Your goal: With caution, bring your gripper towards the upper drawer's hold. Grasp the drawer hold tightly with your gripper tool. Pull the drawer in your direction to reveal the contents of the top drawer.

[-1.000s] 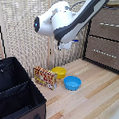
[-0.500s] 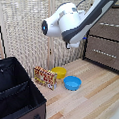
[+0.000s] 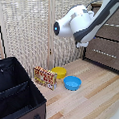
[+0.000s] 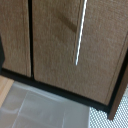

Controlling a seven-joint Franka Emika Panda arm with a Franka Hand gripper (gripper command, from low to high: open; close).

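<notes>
So the arm has swung across toward the exterior view's right in the last second, and the hand (image 3: 83, 43) now hangs right in front of the dresser (image 3: 111, 60), well clear of the stuff on the worktop (image 3: 97, 96): blue bowl (image 3: 72, 83), yellow bowl (image 3: 59, 72), the little printed box (image 3: 45, 77) and the black bin (image 3: 15, 95). That reads to me as the approach step under way, nothing gripped yet. The wrist view is now filled with brown drawer fronts, and the handle (image 4: 80, 32) shows as a thin silver bar across the drawer (image 4: 60, 55). I'm taking that as the top one, but honestly I can't be sure from this angle. No fingers show in the wrist view and the exterior one is too blurry, so I can't tell whether the hand is open or closed. It isn't touching the bar, there's a visible gap. Next bit looks like a slow close-in, lining the fingers up across that bar before squeezing.
</notes>
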